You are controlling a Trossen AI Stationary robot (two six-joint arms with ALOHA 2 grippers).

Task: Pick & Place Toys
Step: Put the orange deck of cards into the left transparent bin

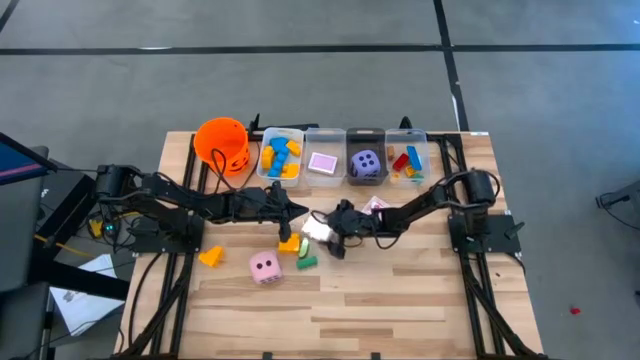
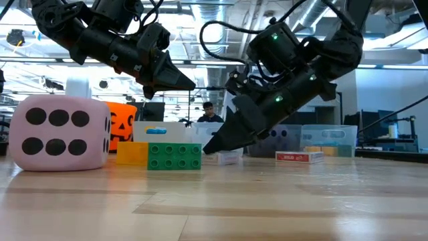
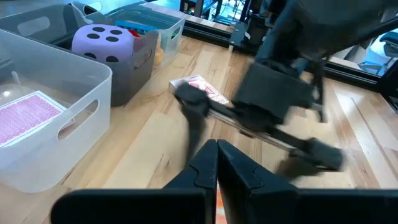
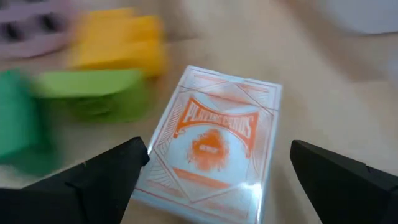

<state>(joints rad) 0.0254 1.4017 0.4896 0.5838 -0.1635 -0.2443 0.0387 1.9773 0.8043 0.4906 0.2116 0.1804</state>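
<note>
Hovering with fingers spread wide, right gripper (image 4: 214, 171) straddles a card pack (image 4: 211, 143) lying flat on the wooden table (image 1: 400, 290); white box, orange ornate print, "PLAYING CARDS" barely legible. Beside it sit a green block (image 4: 93, 93) and a yellow block (image 4: 118, 43). Left gripper (image 3: 216, 163) is closed on nothing, well above the table near the clear bins (image 1: 335, 160).

Surface (image 1: 400, 290): pale wooden planks, smooth, with a soft sheen.
Card box (image 4: 214, 143): glossy, wrapped in clear shiny film.
Bins (image 3: 68, 118): translucent plastic, smooth.
Pink die (image 2: 59, 132): soft, matt.
Green block (image 2: 174, 156): hard studded plastic.
Right tool (image 4: 214, 177): dark matt plastic fingers.
</note>
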